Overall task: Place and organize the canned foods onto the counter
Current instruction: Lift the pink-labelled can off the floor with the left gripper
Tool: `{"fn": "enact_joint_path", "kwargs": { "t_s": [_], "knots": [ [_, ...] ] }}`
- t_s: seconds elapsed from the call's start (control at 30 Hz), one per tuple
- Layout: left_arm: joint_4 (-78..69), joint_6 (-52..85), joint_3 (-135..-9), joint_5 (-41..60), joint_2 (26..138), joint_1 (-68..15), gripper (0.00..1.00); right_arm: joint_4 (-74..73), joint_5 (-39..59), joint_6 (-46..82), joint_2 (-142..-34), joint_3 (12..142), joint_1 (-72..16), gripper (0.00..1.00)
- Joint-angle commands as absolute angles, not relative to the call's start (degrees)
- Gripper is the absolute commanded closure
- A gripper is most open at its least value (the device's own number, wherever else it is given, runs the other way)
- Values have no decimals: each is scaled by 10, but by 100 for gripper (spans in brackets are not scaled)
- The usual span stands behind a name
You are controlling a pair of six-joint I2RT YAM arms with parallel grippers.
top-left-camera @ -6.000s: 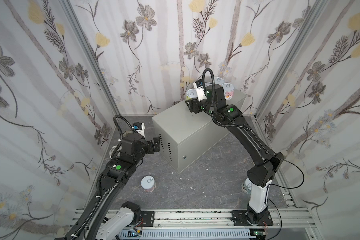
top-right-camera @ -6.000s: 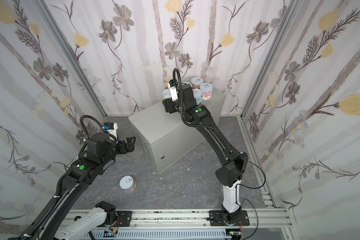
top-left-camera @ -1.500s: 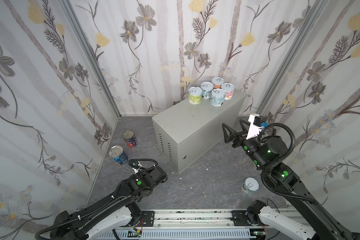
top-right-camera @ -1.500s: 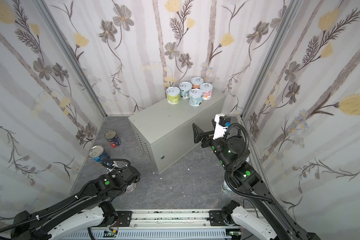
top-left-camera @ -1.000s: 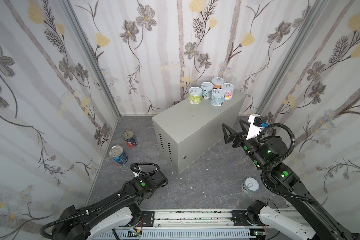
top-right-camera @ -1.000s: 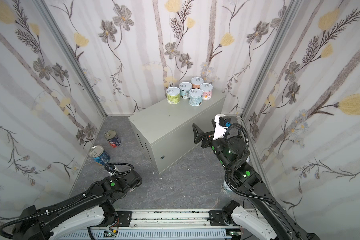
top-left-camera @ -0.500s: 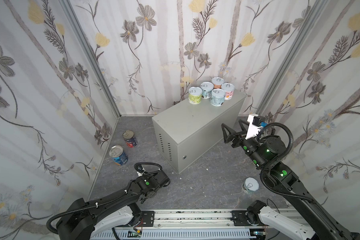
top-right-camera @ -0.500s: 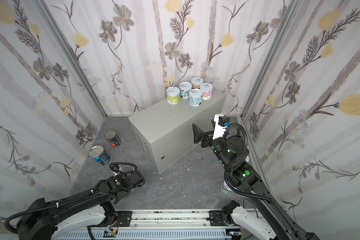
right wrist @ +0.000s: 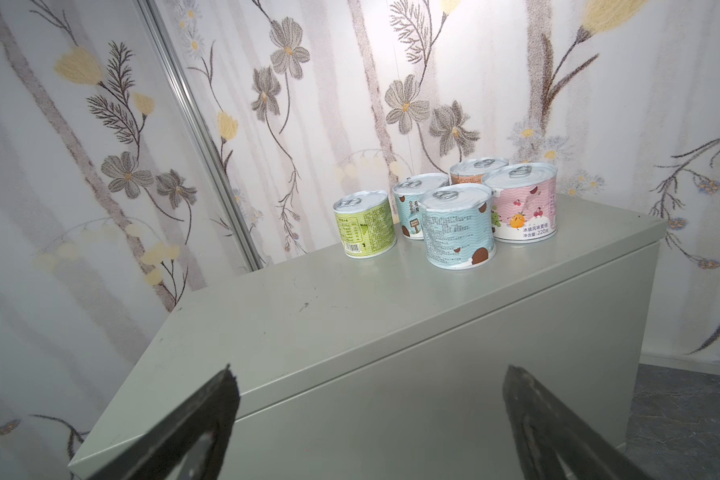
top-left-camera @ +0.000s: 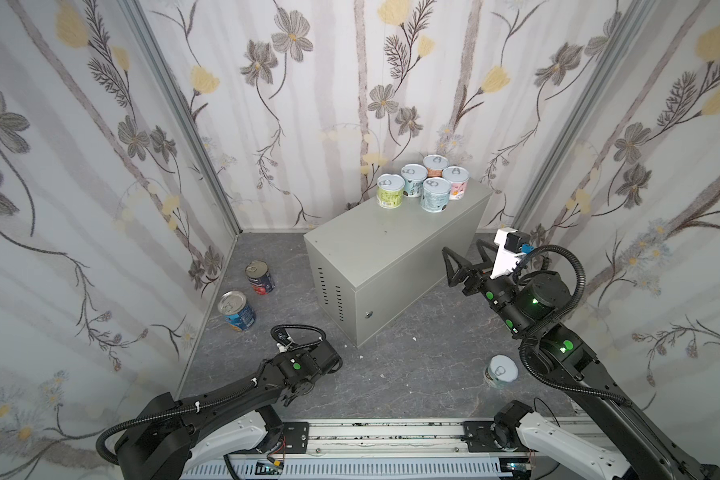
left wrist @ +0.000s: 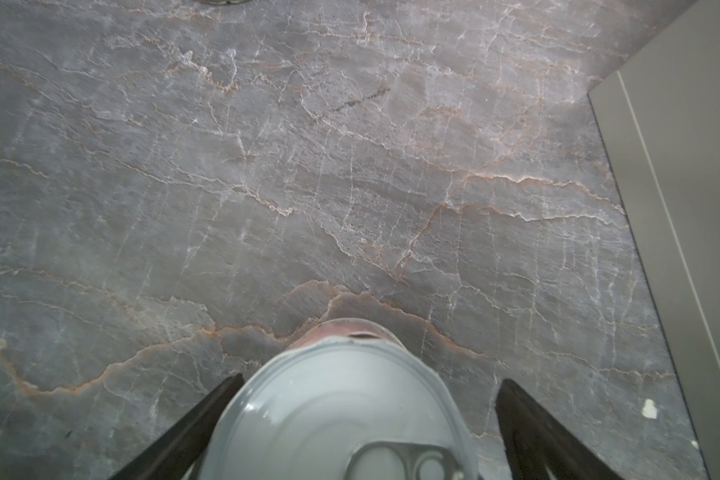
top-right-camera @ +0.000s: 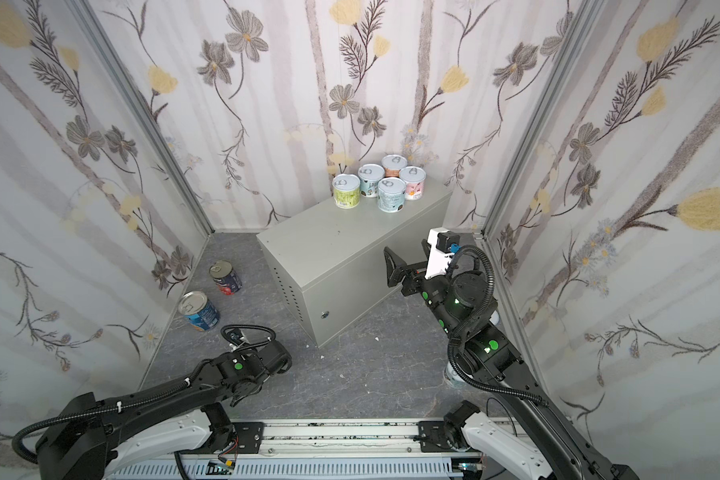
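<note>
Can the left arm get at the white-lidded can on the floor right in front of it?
Likely yes: the left gripper stands open astride the can, a jaw on either side, with only bare floor around it.

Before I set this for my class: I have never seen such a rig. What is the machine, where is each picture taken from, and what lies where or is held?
Two robot arms stand on a rail, each ending in a two-fingered gripper. Two wide pictures look down from overhead; two come from wrist cameras. Five short cans stand on the grey cabinet; a blue can, a navy-red can and one short can stand on the floor. The left gripper straddles another white-lidded can there; whether it grips is unclear. The right gripper hangs open and empty beside the cabinet.
</note>
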State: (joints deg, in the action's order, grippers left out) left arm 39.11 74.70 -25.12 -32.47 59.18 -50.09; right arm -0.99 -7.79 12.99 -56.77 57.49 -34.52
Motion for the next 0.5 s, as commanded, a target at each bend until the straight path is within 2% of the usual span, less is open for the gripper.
{"fn": "enact_joint_path", "kwargs": {
  "t_s": [0.0, 0.47],
  "knots": [
    [363, 761, -238, -307, 597, -501, 6, -37, -70, 130, -566, 573, -345, 0],
    [307, 765, -223, -293, 649, -500, 7, -38, -69, 130, -566, 571, -345, 0]
  ]
}}
